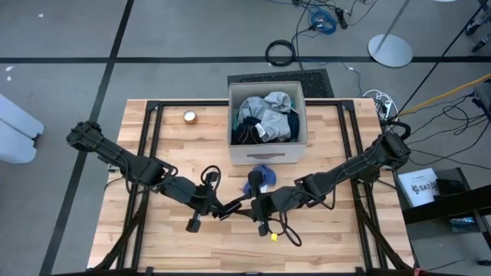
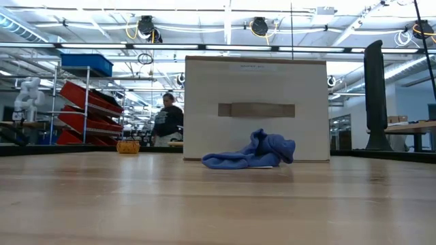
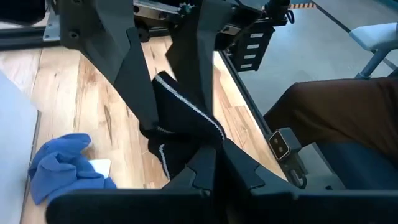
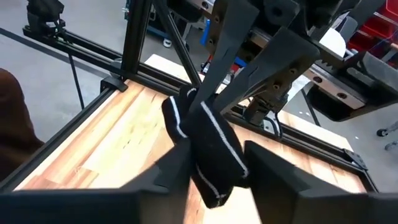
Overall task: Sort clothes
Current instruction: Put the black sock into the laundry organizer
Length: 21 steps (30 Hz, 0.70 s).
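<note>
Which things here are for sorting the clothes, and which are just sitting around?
For the job:
- black sock, gripped by the left gripper, with the right gripper closing around it
- blue garment on the table
- clothes pile in the box
- beige box

Just lying about:
- small round object
- wooden table

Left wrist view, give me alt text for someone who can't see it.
A black sock with a thin white stripe hangs pinched in the dark left pincer, with the right pincer open around it, above a light wooden table. A crumpled blue garment lies on the table to one side, and a person's brown-clad leg shows beyond the table edge.
</note>
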Tool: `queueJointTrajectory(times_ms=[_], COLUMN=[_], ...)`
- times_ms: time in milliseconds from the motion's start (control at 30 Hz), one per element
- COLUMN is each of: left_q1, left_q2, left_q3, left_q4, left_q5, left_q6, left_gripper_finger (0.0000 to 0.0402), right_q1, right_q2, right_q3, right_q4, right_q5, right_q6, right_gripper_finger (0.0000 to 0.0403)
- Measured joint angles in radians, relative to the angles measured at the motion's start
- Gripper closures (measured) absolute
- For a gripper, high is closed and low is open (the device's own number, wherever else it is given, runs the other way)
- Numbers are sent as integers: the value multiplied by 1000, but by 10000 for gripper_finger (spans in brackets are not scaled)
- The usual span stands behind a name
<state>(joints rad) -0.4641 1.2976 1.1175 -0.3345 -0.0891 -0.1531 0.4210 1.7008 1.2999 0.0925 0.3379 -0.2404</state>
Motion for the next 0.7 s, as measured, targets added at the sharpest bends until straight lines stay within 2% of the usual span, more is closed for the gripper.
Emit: queueJointTrajectory(times_ms=[133, 233, 367, 567, 700], left_q1=[0, -1, -1, -1, -1], left_q2=[0, 0, 0, -3, -37], left_q3=[0, 0, 0, 0, 0], left_q4=[16, 13, 10, 7, -92], left_q5=[-2, -49, -67, -73, -110], left_q6=[3, 3, 11, 14, 35], left_gripper_finger=[384, 384, 370, 307, 280], right_q1=[-2, -2, -2, -2, 1], right_q2=[0, 0, 0, 0, -23], right_q3=[0, 0, 0, 0, 0], right_q4=[0, 0, -1, -1, -36], right_q5=[0, 0, -1, 8, 122], right_q6=[12, 5, 5, -1, -12], right_gripper_finger=[332, 388, 392, 399, 400])
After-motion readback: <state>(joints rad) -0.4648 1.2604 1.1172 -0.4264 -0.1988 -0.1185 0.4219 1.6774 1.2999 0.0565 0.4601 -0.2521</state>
